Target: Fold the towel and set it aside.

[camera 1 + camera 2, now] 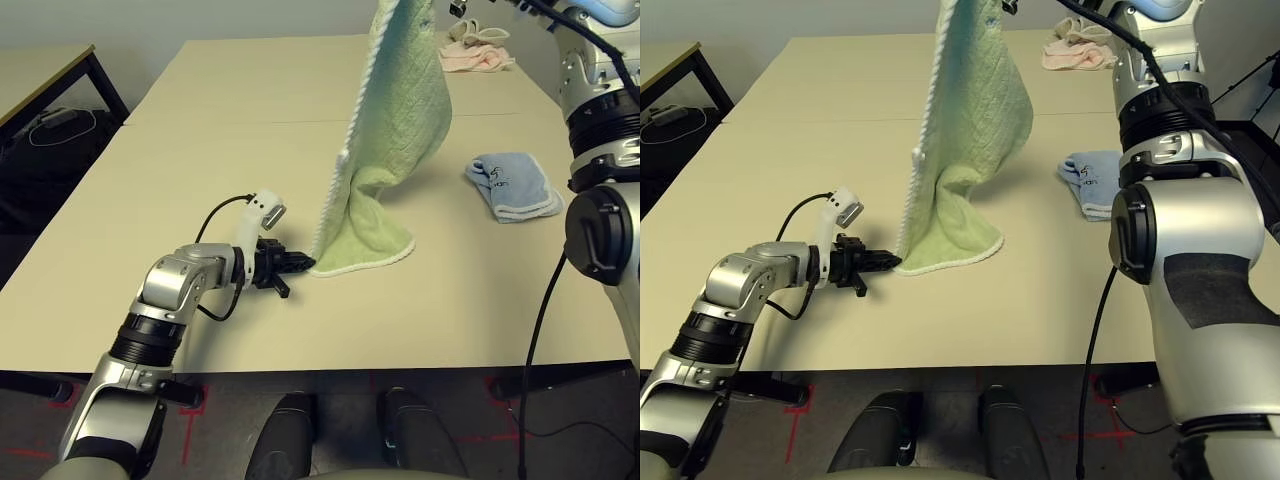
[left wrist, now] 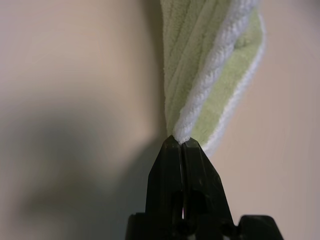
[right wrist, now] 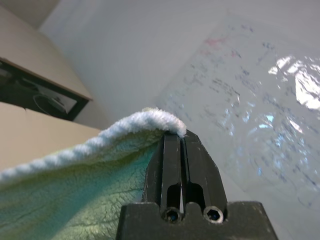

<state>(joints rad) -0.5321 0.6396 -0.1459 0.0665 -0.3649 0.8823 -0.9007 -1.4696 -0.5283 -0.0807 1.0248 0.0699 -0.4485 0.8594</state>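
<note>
L arm reached low over the near-left part of the table, forearm roughly level, wrist bent toward the right. L gripper (image 1: 300, 264) sat just above the tabletop w/ both black fingers (image 2: 172, 170) pressed together, pinching the white-edged corner of the towel (image 1: 400, 110). R arm was raised high at the far right, forearm angled up and to the left. R gripper (image 3: 180, 137) pointed upward, fingers clamped tight on the towel's top edge.

Right claw (image 3: 176, 137) clamped on towel (image 3: 75, 190) white edging
</note>
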